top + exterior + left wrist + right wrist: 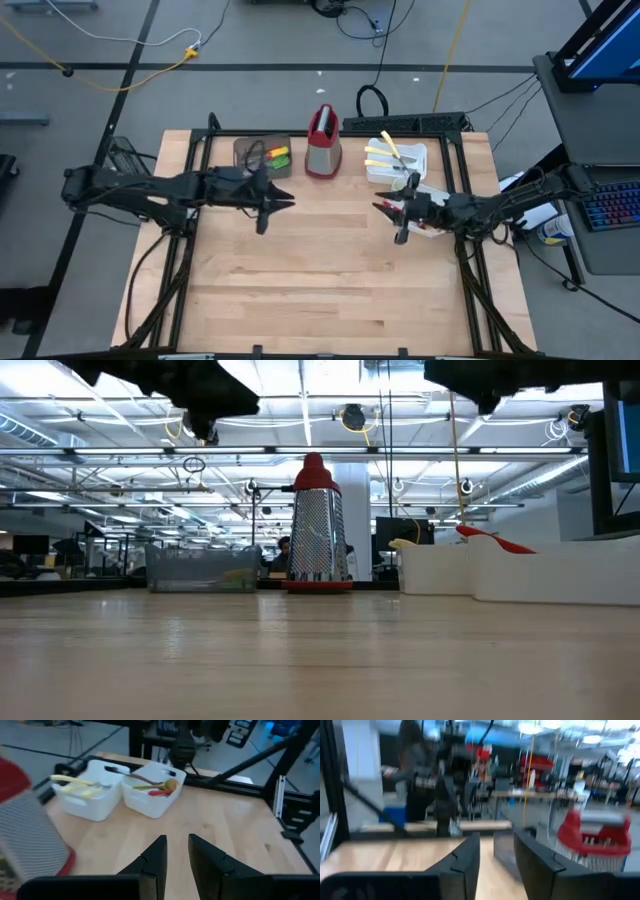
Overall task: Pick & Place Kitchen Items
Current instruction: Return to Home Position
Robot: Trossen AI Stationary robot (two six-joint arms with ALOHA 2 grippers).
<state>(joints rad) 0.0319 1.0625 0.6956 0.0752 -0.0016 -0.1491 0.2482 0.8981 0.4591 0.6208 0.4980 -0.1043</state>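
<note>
- Worktop [320,290]: pale wood, plank-striped.
- Box grater [322,150], upper centre: red cap and base, steel body with a fine perforated pattern.
- Bin [245,148], to its left: brown.
- Utensils [277,157] inside the bin: yellow, green, red.
- Upper tray [415,152], upper right: white.
- Knives [383,156] in it: yellow handles.
- Second tray [150,807]: white.
- Spoon [160,793] in it: red.
- Arms [150,188]: black.
- Floor [80,300]: grey.

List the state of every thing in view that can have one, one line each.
Left arm's dark two-finger claw: open, empty.
Right arm's dark two-finger claw: open, empty.
Red-topped steel grater box: upright.
Brown rectangular bin: holding colourful utensils.
White plastic tray nearer the grater: holding yellow-handled knives.
Second white plastic tray, by the right arm: holding wooden, red and green spoons.
</note>
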